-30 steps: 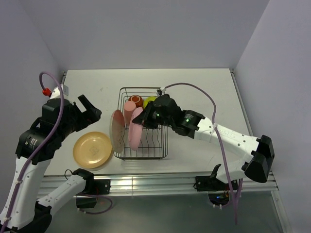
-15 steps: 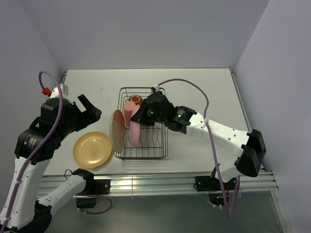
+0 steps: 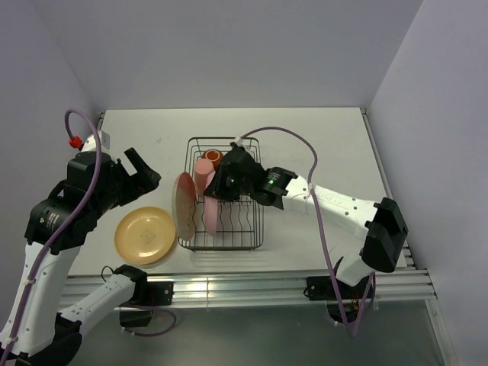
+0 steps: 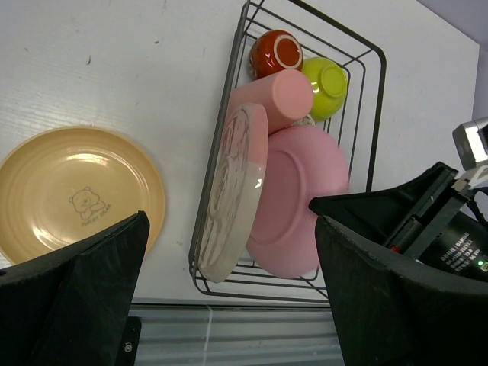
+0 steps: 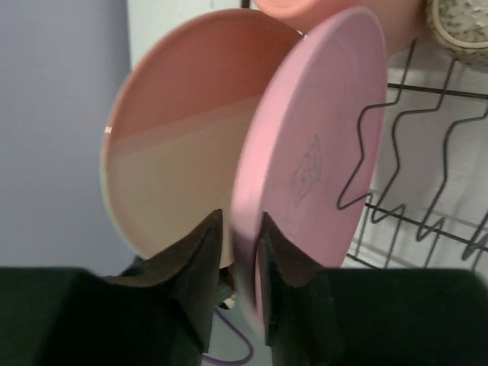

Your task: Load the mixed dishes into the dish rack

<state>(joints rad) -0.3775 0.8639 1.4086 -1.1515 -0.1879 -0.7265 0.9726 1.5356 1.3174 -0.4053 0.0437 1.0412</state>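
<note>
The black wire dish rack (image 3: 242, 238) stands mid-table. In it are the pink-and-cream plate (image 3: 184, 204), the pink plate (image 3: 211, 213), the salmon tumbler (image 3: 203, 171) and the red-orange cup (image 3: 213, 157). My right gripper (image 5: 242, 252) is opening around the pink plate's (image 5: 320, 137) rim and leaves it upright beside the pink-and-cream plate (image 5: 175, 152). The left wrist view also shows the lime-green bowl (image 4: 326, 82) in the rack. The tan bowl (image 5: 457, 27) lies near the tumbler. The yellow-orange plate (image 3: 145, 235) lies flat on the table left of the rack. My left gripper (image 3: 137, 171) is open and empty above it.
The table's near edge and a metal rail (image 3: 244, 290) run just in front of the rack. Grey walls close in the back and both sides. The right arm (image 3: 335, 202) stretches across the table right of the rack.
My right gripper has moved down over the rack with the pink plate and begun to open. The arm now hides the lime bowl from above. The left arm has barely moved.
</note>
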